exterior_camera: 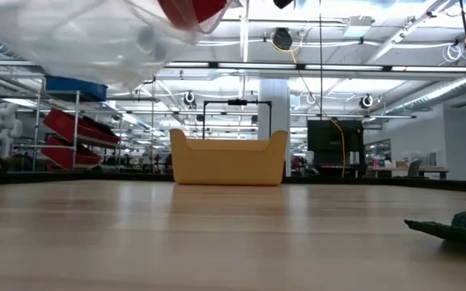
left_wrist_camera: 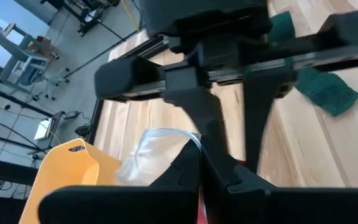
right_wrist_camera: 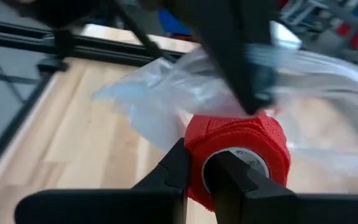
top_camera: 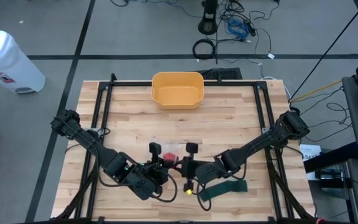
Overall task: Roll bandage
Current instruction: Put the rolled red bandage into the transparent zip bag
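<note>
Right gripper point(right_wrist_camera: 194, 180) clenched on textured red bandage roll point(right_wrist_camera: 236, 152), cardboard core facing the wrist camera, left gripper point(top_camera: 159, 163) pinching crinkled clear plastic bag point(right_wrist_camera: 154, 102), limp green bandage strip point(top_camera: 224, 190) flat on wooden table point(top_camera: 229, 124)

no legible text, labels or numbers

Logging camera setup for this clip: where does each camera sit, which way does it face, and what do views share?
High view: overhead, angled down; both arms, left gripper, right gripper.
Low view: table height, facing the yellow bin; no arm shows.
Left wrist view: past its own fingers at the clear plastic bag.
Right wrist view: own fingers gripping the red bandage roll.
Shared: green bandage in high, low, left wrist.
</note>
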You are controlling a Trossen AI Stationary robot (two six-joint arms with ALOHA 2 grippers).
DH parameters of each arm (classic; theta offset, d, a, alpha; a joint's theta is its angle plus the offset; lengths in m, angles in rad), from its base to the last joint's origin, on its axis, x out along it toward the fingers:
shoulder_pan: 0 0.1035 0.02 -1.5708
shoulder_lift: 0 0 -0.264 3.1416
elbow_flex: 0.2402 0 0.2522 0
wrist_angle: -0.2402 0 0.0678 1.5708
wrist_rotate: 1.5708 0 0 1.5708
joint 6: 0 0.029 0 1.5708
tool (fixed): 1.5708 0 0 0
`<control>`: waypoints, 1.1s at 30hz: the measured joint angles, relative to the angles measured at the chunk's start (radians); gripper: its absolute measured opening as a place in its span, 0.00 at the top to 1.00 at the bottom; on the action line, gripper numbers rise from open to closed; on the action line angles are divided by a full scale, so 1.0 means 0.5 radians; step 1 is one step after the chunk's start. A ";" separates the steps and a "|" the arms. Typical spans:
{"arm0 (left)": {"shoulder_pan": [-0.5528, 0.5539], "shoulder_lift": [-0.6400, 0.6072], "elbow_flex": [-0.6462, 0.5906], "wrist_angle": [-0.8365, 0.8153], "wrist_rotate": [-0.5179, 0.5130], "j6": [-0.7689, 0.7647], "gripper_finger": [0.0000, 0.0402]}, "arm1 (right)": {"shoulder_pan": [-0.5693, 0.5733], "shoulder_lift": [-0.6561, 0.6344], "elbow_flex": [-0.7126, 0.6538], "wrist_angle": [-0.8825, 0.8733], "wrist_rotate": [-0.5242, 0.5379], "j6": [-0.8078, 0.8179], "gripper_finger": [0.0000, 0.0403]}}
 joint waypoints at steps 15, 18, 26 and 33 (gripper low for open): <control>0.032 0.001 0.001 0.000 0.157 -0.064 1.00 | -0.040 -0.001 0.000 0.022 -0.159 0.049 0.91; 0.032 0.001 0.001 0.000 0.157 -0.092 1.00 | -0.036 -0.002 0.000 -0.005 -0.183 0.023 0.91; 0.010 0.001 0.002 -0.030 0.138 -0.189 1.00 | -0.070 -0.002 0.000 -0.014 -0.342 -0.024 0.91; 0.047 -0.006 -0.034 -0.025 0.177 -0.314 1.00 | -0.067 0.002 0.066 0.049 -0.172 -0.109 0.91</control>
